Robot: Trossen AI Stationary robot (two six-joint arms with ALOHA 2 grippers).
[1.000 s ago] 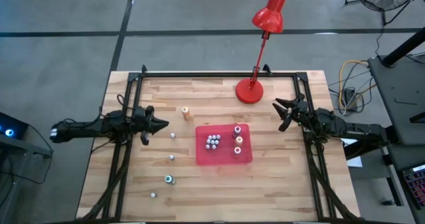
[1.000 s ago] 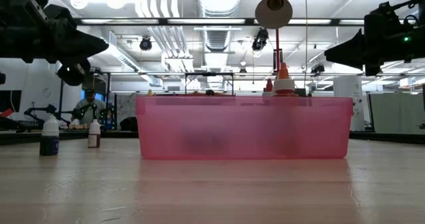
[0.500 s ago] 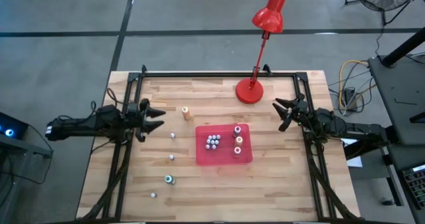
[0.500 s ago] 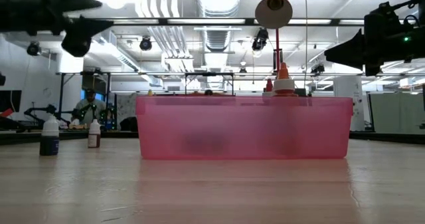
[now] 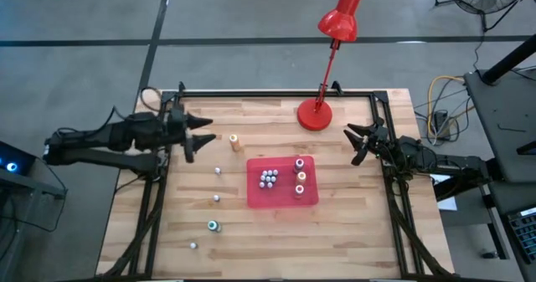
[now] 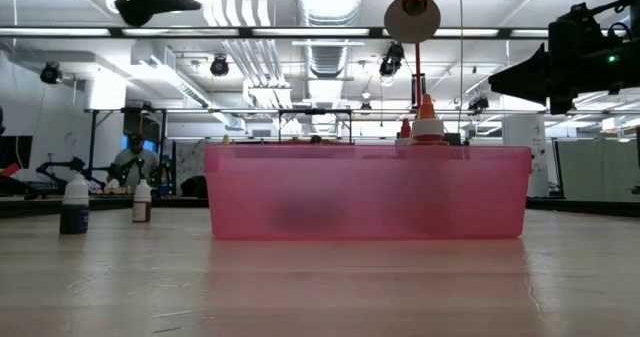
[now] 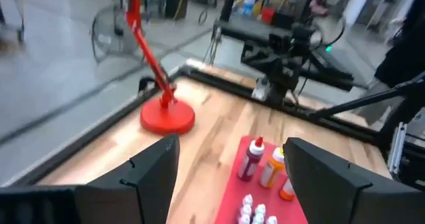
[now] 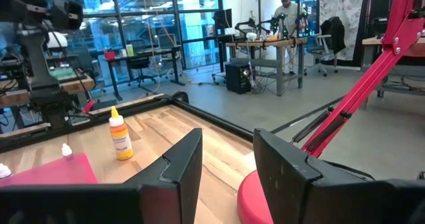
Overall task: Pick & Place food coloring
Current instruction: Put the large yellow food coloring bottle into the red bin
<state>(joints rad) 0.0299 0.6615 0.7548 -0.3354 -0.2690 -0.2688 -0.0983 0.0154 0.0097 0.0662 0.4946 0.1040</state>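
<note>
The food coloring is partly in the red tray: a cluster of tiny white-capped bottles and three larger ones stand upright in it. An orange bottle and several small ones stand loose on the table to the tray's left. My left gripper hovers open high above the table, left of the orange bottle, with nothing between its fingers. My right gripper waits open and empty right of the tray.
A red desk lamp stands with its base at the table's far edge and its head beyond it. A black frame rail runs along the far edge. Bare wood lies near the front edge.
My left gripper has opened from shut. It has risen and gone toward the table's far edge, ending beside the orange bottle. No bottle has moved.
</note>
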